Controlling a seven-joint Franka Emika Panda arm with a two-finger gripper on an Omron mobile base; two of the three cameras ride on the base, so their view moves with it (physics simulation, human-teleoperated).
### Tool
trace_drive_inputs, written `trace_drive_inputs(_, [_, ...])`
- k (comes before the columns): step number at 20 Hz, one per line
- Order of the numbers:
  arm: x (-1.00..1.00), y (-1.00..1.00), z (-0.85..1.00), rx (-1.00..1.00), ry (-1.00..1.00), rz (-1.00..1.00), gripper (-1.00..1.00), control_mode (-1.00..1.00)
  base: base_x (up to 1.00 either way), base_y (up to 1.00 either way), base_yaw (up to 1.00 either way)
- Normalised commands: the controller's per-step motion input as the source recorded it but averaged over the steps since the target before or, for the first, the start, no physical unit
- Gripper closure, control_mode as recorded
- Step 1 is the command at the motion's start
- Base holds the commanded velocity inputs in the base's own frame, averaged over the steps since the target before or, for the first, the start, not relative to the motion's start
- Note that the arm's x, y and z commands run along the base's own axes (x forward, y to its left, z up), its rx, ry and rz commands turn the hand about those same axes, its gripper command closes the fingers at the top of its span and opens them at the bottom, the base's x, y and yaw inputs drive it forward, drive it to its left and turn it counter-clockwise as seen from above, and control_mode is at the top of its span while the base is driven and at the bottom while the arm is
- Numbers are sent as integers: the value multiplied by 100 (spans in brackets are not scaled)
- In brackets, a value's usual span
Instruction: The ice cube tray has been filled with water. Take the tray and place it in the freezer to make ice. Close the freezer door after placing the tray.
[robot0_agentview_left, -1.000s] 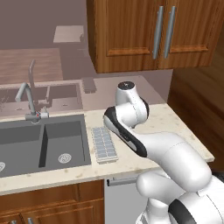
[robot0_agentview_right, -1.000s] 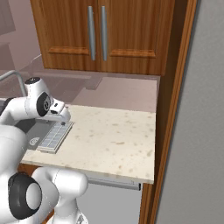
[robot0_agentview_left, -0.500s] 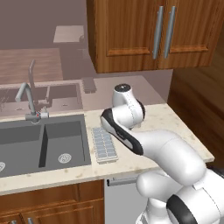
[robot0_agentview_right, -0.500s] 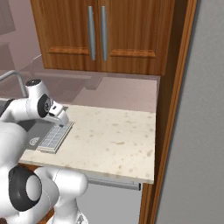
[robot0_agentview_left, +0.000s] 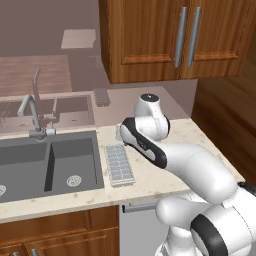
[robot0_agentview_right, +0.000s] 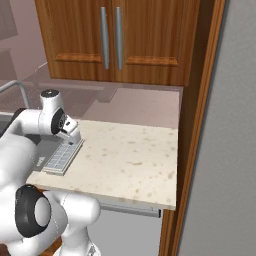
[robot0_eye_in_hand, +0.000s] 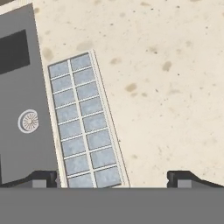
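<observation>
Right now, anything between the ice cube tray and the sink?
Nothing: in the left base view the ice cube tray lies right beside the sink rim, only a thin countertop strip between.

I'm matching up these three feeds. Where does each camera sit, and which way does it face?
Left base view: behind-left, facing the sink and ice cube tray; arm at lower right.
Right base view: behind-right, facing the counter and cupboards; arm at lower left.
Hand view: on the hand, looking down; open claw over the tray.
All share the tray.
</observation>
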Motion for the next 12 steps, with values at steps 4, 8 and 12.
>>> trace_drive_inputs(4, [23,-7,0,6,0,0,-100,-100,0,0,0])
trace_drive_inputs(8, [21,-10,-12,0,0,0,-100,-100,0,0,0])
trace_drive_inputs(12, [24,-13,-24,0,0,0,-100,-100,0,0,0])
